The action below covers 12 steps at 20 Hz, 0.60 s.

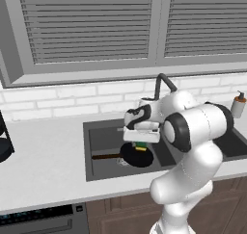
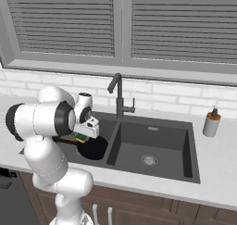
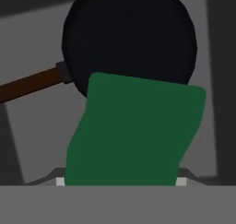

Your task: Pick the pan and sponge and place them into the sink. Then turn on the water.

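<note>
The black pan (image 1: 136, 157) lies in the left basin of the dark grey sink (image 1: 89, 127), its reddish-brown handle (image 1: 103, 156) pointing left. My gripper (image 1: 141, 142) hangs just above the pan, shut on the sponge (image 1: 141, 147), whose yellow and green layers show below the hand. In the right base view the sponge (image 2: 82, 137) sits over the pan (image 2: 92, 149) inside the sink (image 2: 152, 123). In the hand view the sponge's green face (image 3: 133, 135) fills the gripper (image 3: 120, 179) and the fingertips show on either side, with the pan (image 3: 129, 38) beyond it.
The dark gooseneck faucet (image 2: 119, 96) stands behind the divider between the basins. A beige soap dispenser (image 2: 211, 123) stands on the counter to the right of the sink. A dark object (image 1: 2, 141) sits at the counter's far left. Window blinds run above the backsplash.
</note>
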Tool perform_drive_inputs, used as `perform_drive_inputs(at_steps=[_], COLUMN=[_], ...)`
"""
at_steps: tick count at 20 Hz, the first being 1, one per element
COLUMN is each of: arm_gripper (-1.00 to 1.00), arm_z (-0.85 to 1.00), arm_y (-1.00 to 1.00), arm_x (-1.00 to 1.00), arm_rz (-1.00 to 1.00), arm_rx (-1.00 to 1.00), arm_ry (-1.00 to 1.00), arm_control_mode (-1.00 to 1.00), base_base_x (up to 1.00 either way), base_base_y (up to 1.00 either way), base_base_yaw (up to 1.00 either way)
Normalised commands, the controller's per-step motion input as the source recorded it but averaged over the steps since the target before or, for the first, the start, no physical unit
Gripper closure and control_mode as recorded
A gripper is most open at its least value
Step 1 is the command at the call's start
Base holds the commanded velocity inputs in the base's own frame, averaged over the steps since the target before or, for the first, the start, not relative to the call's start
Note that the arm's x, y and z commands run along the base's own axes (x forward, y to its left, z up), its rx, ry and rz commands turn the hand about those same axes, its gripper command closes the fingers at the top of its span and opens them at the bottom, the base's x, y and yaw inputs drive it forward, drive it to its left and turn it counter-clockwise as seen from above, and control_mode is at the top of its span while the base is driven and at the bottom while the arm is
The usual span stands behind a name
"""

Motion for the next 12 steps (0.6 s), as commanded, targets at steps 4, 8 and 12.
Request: perform_drive_inputs(at_steps=[4,8,12], arm_gripper=[1.0,1.0,1.0], arm_z=[-0.52,-0.43,-0.4], arm_y=[0.03,0.0,-0.02], arm_x=[0.54,0.43,0.3], arm_rz=[0.01,0.02,0.03], arm_rx=[0.0,0.0,0.0], arm_ry=[0.0,0.0,0.0], arm_control_mode=[-1.0,-1.0,-1.0], base_base_x=[0.0,0.0,0.0], base_base_y=[0.0,0.0,0.0], base_base_yaw=[0.0,0.0,0.0])
